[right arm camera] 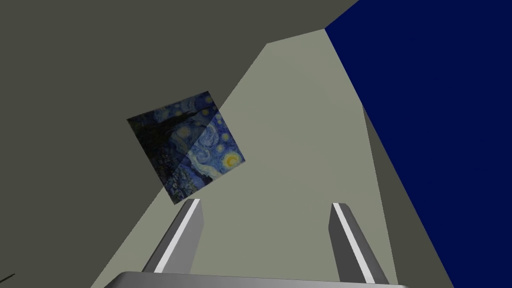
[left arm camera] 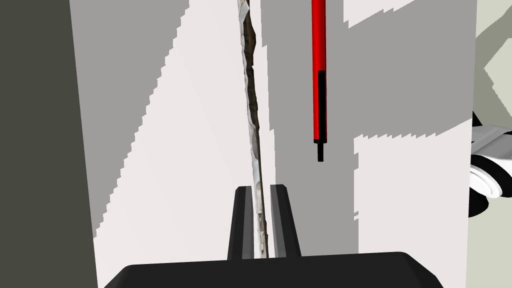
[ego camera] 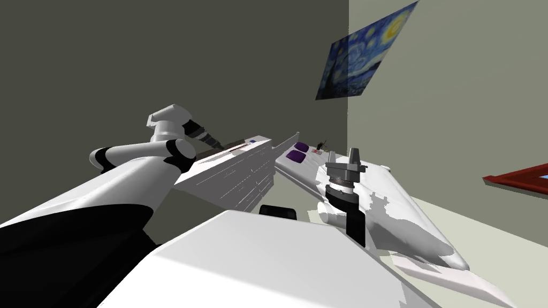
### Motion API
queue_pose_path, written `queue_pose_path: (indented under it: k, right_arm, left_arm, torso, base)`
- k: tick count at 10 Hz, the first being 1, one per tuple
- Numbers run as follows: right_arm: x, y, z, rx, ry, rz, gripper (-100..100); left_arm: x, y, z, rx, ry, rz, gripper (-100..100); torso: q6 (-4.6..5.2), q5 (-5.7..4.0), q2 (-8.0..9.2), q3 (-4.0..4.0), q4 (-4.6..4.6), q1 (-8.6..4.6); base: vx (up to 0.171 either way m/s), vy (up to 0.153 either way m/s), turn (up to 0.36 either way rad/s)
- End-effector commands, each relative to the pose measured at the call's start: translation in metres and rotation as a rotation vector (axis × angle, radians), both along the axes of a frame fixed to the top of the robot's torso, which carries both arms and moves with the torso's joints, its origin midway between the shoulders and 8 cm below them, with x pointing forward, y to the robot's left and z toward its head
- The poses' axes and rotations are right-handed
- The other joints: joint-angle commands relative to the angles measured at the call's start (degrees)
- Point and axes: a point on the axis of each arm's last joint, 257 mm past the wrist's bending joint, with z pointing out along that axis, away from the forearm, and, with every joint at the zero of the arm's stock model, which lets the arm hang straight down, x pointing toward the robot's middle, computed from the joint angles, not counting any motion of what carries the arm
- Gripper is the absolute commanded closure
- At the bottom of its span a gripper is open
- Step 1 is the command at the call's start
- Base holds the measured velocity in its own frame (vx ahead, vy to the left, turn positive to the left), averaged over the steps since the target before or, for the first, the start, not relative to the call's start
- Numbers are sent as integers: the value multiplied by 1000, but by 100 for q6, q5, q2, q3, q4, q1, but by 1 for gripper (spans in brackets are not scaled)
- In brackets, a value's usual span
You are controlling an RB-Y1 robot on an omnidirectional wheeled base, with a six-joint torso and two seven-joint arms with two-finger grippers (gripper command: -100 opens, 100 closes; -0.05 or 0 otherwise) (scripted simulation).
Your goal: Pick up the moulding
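Left end effector (left arm camera: 261, 190) pinches the thin moulding (left arm camera: 253, 105) across its narrow edge, suiting a lift; right end effector (right arm camera: 266, 203) idles open, empty.

Hard, uneven light. The left wall (ego camera: 160, 53) sits dim, the right wall (ego camera: 455, 133) paler. Grey shadows with jagged, stair-stepped edges cross the white counter (left arm camera: 200, 125). Shade darkens half the painting (right arm camera: 185, 145). The wide lens splays walls toward the corners.
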Motion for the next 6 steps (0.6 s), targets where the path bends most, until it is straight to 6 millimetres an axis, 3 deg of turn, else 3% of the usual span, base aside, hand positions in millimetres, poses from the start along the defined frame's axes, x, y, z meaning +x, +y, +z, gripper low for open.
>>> queue_pose_path:
  k: [1,3,4,5,6]
  right_arm:
    - [0,0,0,0,0,0,0]
    - [0,0,0,0,0,0,0]
    - [0,0,0,0,0,0,0]
    - [0,0,0,0,0,0,0]
    - [0,0,0,0,0,0,0]
  left_arm:
    - [-16,15,3,-11,0,-5,100]
    - [-12,18,12,23,-29,-36,100]
    - [-16,15,3,0,-6,-34,100]
    - [-32,29,6,-8,-7,-43,100]
    - [-32,29,6,-2,-11,-58,100]
  torso:
    - [0,0,0,0,0,0]
    - [-7,-4,-2,1,3,-11]
    - [0,0,8,5,3,2]
    - [0,7,18,10,3,22]
    - [-18,8,11,9,4,13]
  base:
    - [101,-103,69]
    - [73,-90,67]
    - [6,-3,-26]
    - [73,-76,96]
    - [105,-100,130]
